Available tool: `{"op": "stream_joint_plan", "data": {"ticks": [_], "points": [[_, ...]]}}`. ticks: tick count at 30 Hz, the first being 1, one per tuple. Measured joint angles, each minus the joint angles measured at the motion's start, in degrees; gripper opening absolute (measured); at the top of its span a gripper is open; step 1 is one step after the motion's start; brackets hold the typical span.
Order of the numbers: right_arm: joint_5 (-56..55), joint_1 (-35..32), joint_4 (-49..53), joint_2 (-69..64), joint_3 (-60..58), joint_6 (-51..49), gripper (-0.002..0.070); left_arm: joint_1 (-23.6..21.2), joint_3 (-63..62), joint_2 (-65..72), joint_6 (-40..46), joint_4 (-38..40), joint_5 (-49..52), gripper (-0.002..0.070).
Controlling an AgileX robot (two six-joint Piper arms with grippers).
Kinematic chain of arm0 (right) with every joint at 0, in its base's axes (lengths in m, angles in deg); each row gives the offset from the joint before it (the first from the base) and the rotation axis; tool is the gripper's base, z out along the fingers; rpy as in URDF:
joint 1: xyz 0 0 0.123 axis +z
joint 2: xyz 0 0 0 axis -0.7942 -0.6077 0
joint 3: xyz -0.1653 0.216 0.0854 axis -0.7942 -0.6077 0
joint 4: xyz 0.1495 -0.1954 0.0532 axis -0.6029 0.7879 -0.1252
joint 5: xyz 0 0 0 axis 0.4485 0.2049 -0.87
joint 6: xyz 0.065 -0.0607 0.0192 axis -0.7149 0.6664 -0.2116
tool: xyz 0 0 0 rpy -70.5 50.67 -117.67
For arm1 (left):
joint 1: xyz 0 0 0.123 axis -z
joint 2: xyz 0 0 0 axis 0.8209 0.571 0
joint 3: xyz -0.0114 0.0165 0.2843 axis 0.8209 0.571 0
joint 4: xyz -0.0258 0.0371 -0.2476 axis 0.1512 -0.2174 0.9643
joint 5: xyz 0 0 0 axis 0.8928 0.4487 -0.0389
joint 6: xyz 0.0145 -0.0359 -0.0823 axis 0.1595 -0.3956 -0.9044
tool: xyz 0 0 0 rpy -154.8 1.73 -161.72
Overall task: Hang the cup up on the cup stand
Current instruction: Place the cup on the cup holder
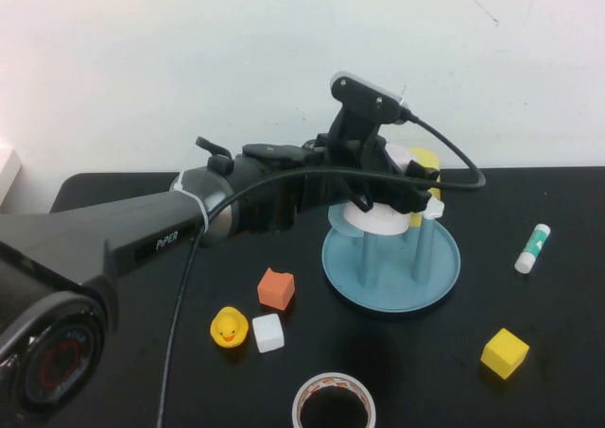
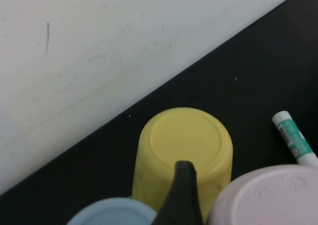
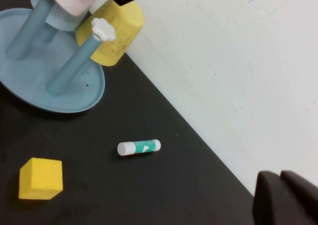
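The pale pink cup (image 1: 378, 222) hangs upside down over the pegs of the cup stand (image 1: 345, 263), a round light blue dish. My left gripper (image 1: 383, 206) reaches over the stand and is shut on the cup. In the left wrist view one black finger (image 2: 183, 185) lies against the cup's (image 2: 271, 195) side; the other finger is out of frame. A yellow cup (image 1: 425, 159) and a light blue cup (image 2: 114, 212) sit inverted on other pegs. My right gripper (image 3: 280, 178) is shut and empty, off to the right of the stand (image 3: 74, 96), and does not show in the high view.
A green-and-white glue stick (image 1: 532, 248) lies right of the stand, a yellow cube (image 1: 505, 352) in front of it. An orange block (image 1: 276, 288), white cube (image 1: 268, 333) and yellow duck (image 1: 229, 328) sit front left. A tape roll (image 1: 333, 402) lies at the front edge.
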State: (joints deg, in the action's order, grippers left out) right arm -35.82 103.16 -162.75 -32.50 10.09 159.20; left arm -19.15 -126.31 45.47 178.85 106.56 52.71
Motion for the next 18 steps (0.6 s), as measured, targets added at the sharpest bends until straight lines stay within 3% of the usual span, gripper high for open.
{"op": "stream_joint_plan", "data": {"ticks": [18], "points": [[0.00, 0.00, 0.00, 0.00, 0.00, 0.00, -0.0001, -1.08, 0.77, 0.55, -2.20, 0.00, -1.31, 0.0566]]}}
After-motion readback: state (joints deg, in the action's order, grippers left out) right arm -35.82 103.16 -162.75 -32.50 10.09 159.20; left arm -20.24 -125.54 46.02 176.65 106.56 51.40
